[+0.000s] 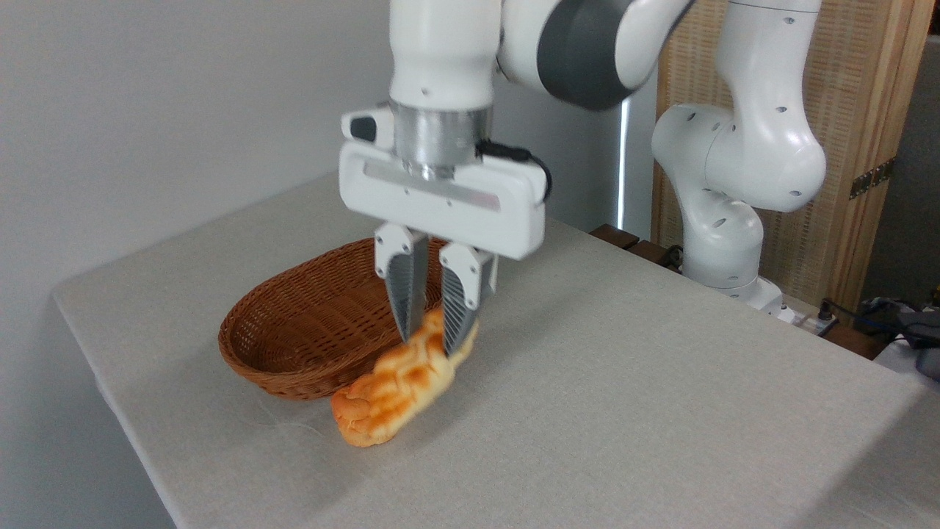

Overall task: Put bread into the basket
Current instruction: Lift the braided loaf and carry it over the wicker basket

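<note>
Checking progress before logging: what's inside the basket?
The basket shows only bare weave; its right part is hidden behind the gripper and bread.

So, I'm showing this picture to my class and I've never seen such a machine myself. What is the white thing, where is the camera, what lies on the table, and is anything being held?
The white jointed machine is a robot arm, bolted down at the table's far right corner. There is one picture only, taken by a fixed camera that looks across the table from its near side.

At the arm's end hangs its gripper: a white block with two ribbed fingers pointing straight down, much like a thumb and forefinger.

On the grey cloth-covered table stands an oval brown wicker basket; nothing shows inside it. Just in front of its right side is a golden braided bread.

The fingers are closed on the loaf's far end. Its near end hangs low, at or just above the cloth; the picture cannot settle which.
</note>
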`<action>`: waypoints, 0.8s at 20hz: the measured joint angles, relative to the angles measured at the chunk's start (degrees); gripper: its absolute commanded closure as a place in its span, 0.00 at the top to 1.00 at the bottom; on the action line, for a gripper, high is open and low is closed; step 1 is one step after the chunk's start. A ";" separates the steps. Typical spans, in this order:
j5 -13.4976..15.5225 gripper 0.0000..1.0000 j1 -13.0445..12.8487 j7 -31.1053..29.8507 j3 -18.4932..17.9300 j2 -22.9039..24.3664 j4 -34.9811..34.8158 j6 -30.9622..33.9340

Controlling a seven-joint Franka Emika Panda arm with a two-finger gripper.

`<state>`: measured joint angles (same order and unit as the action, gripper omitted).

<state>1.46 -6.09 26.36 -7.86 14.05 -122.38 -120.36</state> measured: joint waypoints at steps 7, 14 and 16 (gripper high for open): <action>3.41 0.43 -1.64 -2.25 9.71 -0.36 1.20 0.83; 7.61 0.48 -1.69 -4.59 14.92 -0.84 1.32 -1.06; 7.94 0.58 -1.69 -4.74 15.71 -1.97 1.32 -2.73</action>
<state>9.40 -7.77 21.62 7.85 12.08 -121.07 -123.09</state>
